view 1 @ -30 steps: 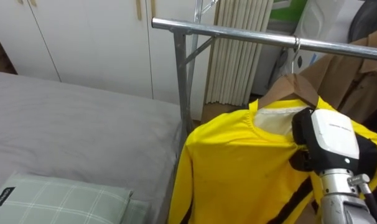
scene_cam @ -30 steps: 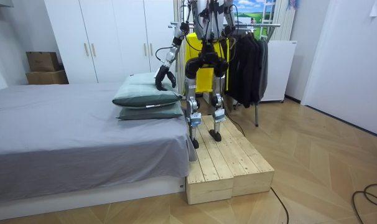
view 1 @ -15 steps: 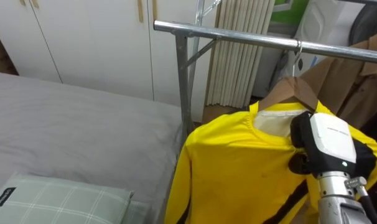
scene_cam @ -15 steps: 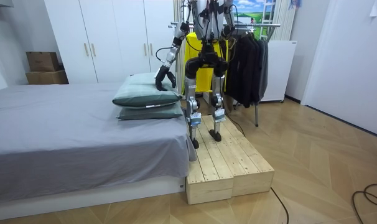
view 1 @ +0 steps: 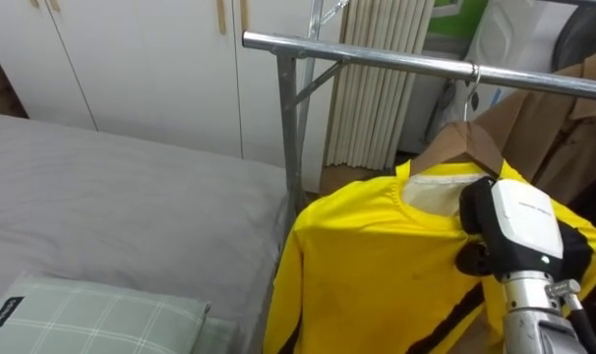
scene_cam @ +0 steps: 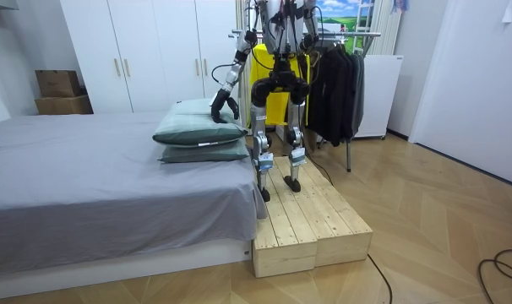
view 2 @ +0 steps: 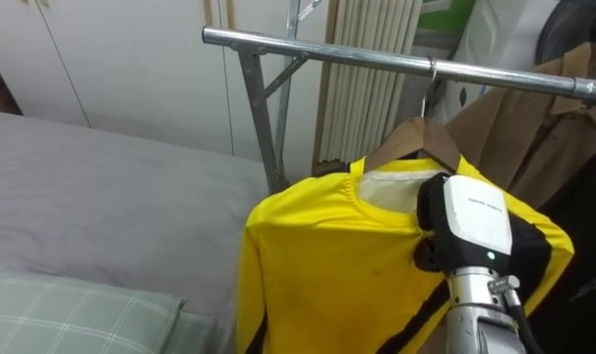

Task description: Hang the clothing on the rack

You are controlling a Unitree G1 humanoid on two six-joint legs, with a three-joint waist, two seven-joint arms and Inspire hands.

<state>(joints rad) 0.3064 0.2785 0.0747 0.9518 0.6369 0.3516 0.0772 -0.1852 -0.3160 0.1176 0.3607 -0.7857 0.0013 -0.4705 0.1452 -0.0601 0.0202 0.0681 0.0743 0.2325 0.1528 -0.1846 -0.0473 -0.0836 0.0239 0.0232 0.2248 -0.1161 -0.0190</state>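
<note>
Yellow shirt (view 1: 377,265) hangs on a wooden hanger (view 1: 462,146) in the left eye view, its hook over the metal rail (view 1: 377,57), right of the rack's left post. The right hand (view 1: 519,218) is against the collar with its back to the camera, so I cannot tell how its fingers stand or whether they hold cloth. If they do grip and the arm draws away, the hook could lift off the rail, or the shirt could slide off the hanger. The room view adds the robot's stance on a wooden platform (scene_cam: 311,224) between bed (scene_cam: 87,186) and rack, with its left hand (scene_cam: 222,105) loose and empty above the pillows (scene_cam: 201,133). The right eye view shows more of the brown coat (view 2: 539,113) to the right, near enough to snag the sleeve.
</note>
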